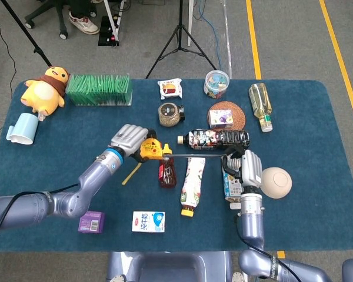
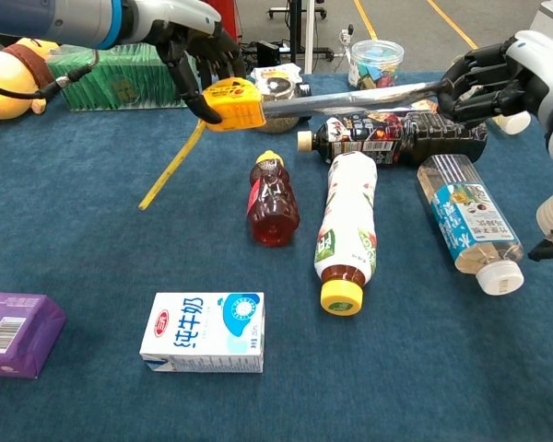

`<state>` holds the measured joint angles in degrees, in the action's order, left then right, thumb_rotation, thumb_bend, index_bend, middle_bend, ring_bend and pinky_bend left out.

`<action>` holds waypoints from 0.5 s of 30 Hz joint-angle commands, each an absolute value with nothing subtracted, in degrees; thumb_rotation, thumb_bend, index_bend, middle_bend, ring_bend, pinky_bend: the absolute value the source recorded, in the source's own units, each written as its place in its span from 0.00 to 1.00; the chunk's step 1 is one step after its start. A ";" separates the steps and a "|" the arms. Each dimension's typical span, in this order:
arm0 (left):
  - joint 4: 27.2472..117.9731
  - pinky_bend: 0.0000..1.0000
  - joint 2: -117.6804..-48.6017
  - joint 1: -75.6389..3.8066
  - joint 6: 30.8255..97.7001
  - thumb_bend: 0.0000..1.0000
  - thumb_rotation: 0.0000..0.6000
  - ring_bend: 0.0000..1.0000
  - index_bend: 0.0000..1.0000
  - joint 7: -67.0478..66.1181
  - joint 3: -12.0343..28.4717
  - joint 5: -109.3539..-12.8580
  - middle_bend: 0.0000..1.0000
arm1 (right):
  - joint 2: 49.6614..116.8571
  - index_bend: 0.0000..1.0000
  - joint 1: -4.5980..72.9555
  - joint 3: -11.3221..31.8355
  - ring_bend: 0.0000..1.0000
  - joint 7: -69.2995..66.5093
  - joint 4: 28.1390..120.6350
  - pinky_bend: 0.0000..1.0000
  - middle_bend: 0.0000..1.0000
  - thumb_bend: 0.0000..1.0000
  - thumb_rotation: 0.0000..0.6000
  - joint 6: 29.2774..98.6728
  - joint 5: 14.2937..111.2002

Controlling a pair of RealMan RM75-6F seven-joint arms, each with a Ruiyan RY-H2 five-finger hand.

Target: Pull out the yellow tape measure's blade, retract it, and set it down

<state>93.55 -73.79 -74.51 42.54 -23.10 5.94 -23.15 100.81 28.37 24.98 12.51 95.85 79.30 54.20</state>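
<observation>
Yellow tape measure (image 2: 233, 101): held above the blue table (image 1: 317, 217), case gripped by left hand (image 1: 129, 140). Blade (image 2: 350, 98) drawn out level to the right, its end pinched in right hand (image 2: 484, 81). Yellow strap (image 2: 170, 168) hangs from the case. Beneath the blade: honey bottle (image 2: 274, 200), white yellow-capped bottle (image 2: 345, 234), dark bottle (image 2: 396, 134). Milk carton (image 2: 204, 332) near front edge.
</observation>
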 commanded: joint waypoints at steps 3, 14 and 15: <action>92.53 0.48 -75.64 -76.89 43.10 0.35 1.00 0.31 0.57 -24.65 7.14 -20.18 0.42 | 101.14 0.62 28.83 24.82 0.49 12.66 96.07 0.39 0.49 0.61 1.00 78.67 54.05; 92.60 0.48 -75.57 -77.76 42.89 0.35 1.00 0.31 0.57 -25.55 6.92 -18.86 0.42 | 98.13 0.25 28.57 23.45 0.28 11.06 96.83 0.24 0.30 0.50 1.00 75.58 55.32; 92.57 0.48 -75.56 -77.72 42.80 0.35 1.00 0.31 0.57 -25.54 6.84 -18.90 0.42 | 97.91 0.24 28.53 23.48 0.27 11.01 96.91 0.24 0.29 0.49 1.00 75.59 55.34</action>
<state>92.58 -75.55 -77.73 42.82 -25.55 6.85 -18.90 98.04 28.57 23.50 11.10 96.83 75.64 55.28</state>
